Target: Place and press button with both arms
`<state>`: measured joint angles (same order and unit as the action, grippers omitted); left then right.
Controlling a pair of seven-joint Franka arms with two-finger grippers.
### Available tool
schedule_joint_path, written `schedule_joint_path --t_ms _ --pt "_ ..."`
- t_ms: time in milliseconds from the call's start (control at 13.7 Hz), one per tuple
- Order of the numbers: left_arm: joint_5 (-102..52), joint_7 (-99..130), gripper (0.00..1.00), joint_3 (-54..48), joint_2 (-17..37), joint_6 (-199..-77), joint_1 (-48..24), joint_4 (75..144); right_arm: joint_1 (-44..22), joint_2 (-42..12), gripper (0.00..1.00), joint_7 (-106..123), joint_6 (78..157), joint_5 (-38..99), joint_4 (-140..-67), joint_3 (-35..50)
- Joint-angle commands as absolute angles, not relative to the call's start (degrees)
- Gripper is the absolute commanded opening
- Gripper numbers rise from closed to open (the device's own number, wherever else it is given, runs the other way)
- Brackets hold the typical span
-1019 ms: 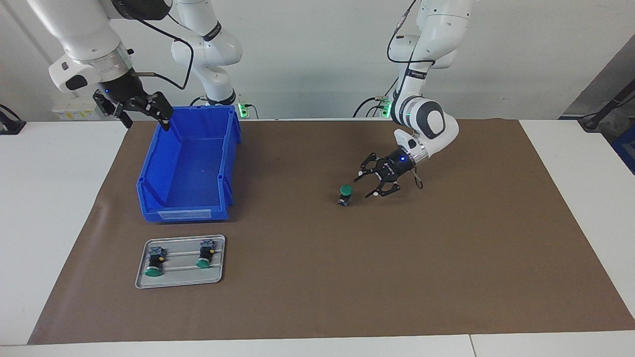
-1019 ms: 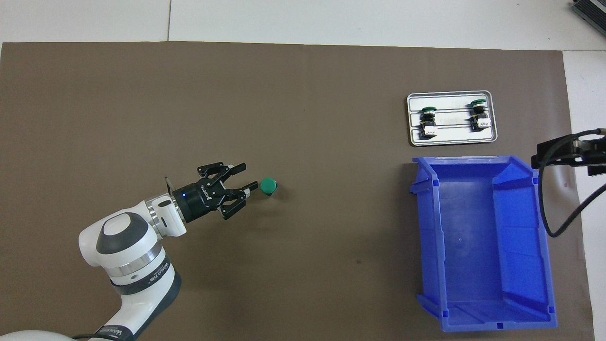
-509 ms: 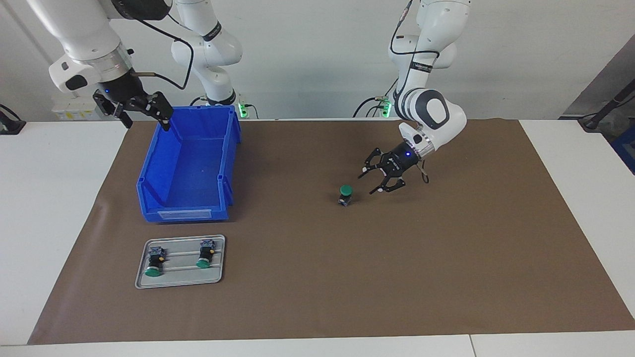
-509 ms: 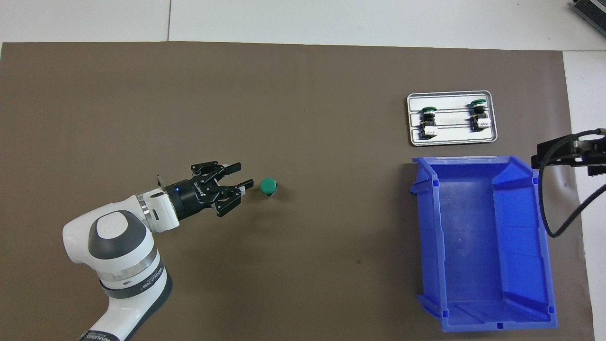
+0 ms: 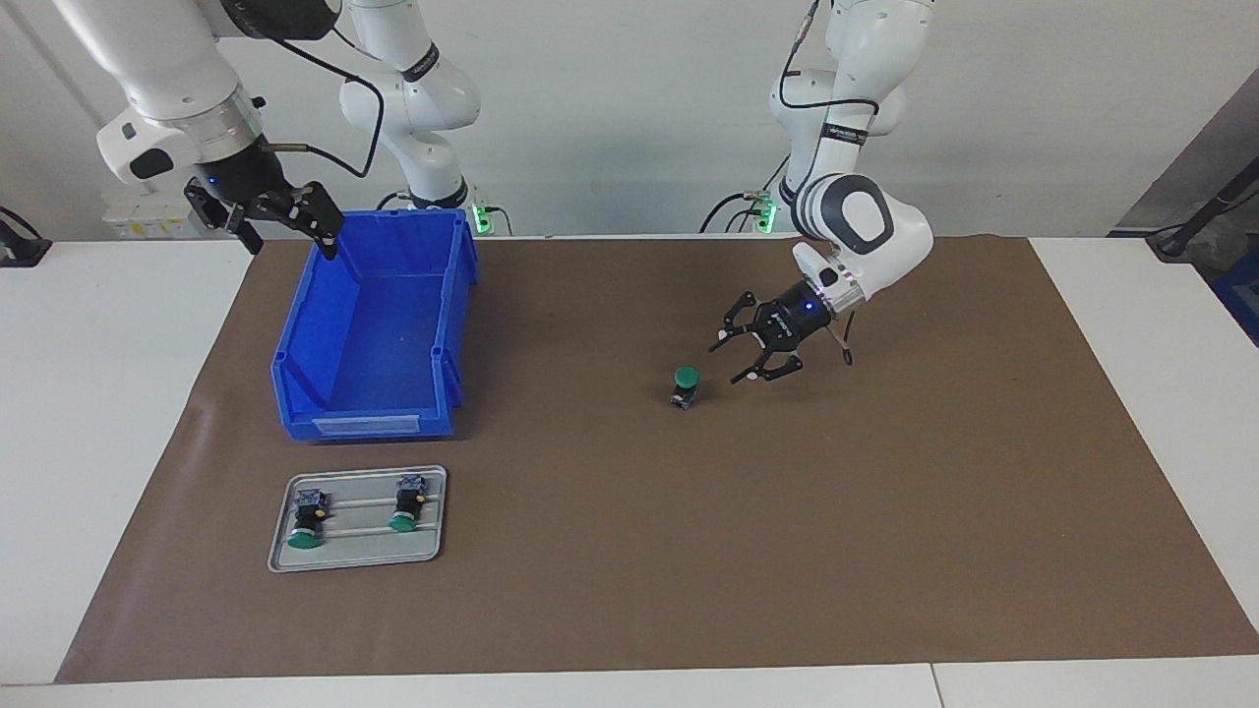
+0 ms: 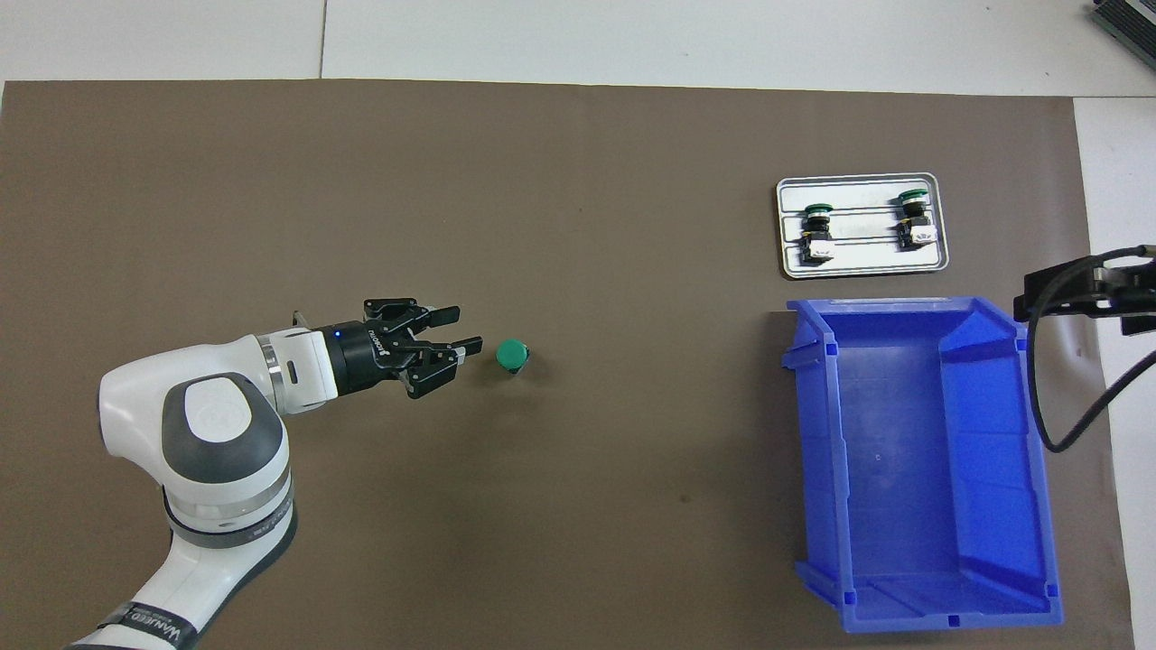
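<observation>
button [image 5: 686, 385]: upright on brown mat [image 5: 629, 551], green cap up, well apart from blue bin [image 5: 374, 334], toward left arm's end
left gripper [image 5: 736, 362]: fingers apart, empty, just beside button, not touching
right gripper [image 5: 285, 231]: waits over bin's rim, fingers apart, empty
tray [image 5: 359, 560]: near bin, w/ 2 more buttons

The button [image 6: 512, 356] stands cap-up on the mat [image 6: 578, 226], just clear, it seems, of the left gripper [image 6: 459, 332], jaws apart.

right tool [image 6: 1084, 293] half cut off overhead
</observation>
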<state>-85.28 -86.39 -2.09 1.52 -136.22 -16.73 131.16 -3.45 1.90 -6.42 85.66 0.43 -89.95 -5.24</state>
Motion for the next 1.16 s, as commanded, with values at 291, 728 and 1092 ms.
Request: schedule_joint_path --t_ms 291,728,1092 --pt "-65.1 -61.0 0.58 -2.5 1.9 -139.7 -19.2 127.7 -3.3 3.3 1.0 -7.0 85.4 1.7 -91.1 -5.0" --pt "-43.1 -35.8 0.02 -2.5 2.5 -139.7 -24.4 125.5 -3.3 3.3 1.0 -7.0 85.4 1.7 -91.1 -5.0" --pt "-23.6 -18.9 0.0 -2.5 4.1 -139.9 -27.0 122.6 -3.3 3.3 1.0 -7.1 85.4 1.7 -91.1 -5.0"
